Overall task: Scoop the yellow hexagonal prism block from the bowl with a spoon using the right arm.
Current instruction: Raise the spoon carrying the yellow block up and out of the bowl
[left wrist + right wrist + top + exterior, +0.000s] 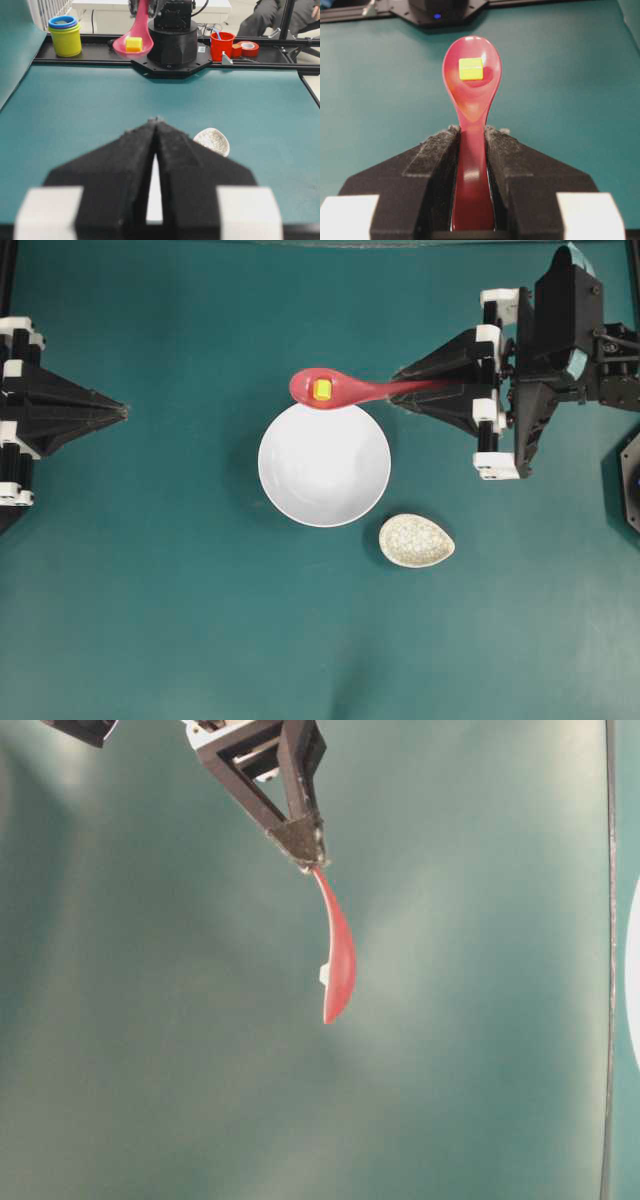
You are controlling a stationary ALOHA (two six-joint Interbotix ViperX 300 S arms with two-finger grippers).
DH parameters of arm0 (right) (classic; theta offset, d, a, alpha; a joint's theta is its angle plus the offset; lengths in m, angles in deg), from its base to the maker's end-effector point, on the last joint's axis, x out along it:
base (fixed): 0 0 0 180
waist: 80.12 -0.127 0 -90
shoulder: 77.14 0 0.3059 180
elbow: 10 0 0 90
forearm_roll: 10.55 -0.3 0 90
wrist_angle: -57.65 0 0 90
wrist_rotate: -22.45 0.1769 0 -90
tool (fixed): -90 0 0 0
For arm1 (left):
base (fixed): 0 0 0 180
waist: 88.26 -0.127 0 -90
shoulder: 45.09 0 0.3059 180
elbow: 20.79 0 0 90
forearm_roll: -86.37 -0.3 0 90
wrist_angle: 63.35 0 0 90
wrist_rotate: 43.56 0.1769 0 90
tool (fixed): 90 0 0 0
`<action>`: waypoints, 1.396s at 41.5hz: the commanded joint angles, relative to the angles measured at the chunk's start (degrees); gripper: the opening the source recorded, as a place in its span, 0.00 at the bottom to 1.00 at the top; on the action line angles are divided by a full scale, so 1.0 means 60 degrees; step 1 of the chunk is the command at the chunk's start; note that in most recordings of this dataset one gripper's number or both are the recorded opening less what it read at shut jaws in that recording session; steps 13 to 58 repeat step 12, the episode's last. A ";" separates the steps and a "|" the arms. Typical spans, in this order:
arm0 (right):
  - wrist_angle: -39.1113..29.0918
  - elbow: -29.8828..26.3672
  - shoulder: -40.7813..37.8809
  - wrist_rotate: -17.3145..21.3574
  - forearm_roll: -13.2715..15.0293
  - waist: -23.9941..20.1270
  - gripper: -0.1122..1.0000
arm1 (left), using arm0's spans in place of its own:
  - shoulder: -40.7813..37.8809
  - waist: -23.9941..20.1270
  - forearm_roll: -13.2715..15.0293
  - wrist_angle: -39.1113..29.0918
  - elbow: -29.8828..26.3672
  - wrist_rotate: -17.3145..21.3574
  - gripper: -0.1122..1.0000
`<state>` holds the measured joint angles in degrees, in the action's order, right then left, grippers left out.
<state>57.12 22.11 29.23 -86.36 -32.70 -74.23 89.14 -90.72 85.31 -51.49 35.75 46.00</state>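
We see the right gripper (471, 131) clamped on the handle of the spoon (471, 95), its two black fingers pressed against either side of the glossy pink-red stem. The spoon extends straight out from the fingertips, its oval head level and facing up. The yellow hexagonal prism block (470, 69) sits inside the spoon's head, near its middle.

From overhead, we find the spoon's head over the far rim of the bowl (324, 475), with the block in it; the table-level view shows the spoon held up in the air. The bowl's white interior looks bare. Just beside the bowl, toward the right arm's side and nearer the front edge, lies a small oval speckled dish (416, 540), apart from the bowl.

The left gripper (156, 121) rests well away at the left of the green table (150, 620), its fingers drawn together to a point with only a thin slit between them, holding nothing.

Beyond the table's far edge, in the left wrist view, we see a stack of yellow and blue cups (65, 36), a red cup (222, 45) and a roll of red tape (248, 48).
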 commanded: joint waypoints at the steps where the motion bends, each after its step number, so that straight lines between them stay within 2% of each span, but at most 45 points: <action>1: 0.0088 -0.0103 0.0146 0.0015 -0.0029 -0.0015 0.31 | -0.0029 -0.0015 -0.0029 0.0088 -0.0220 -0.0015 0.10; 58: 0.0029 -0.0103 0.0146 -0.0015 -0.0029 -0.0015 0.31 | 0.0044 -0.0015 -0.0029 0.0088 -0.0234 -0.0015 0.10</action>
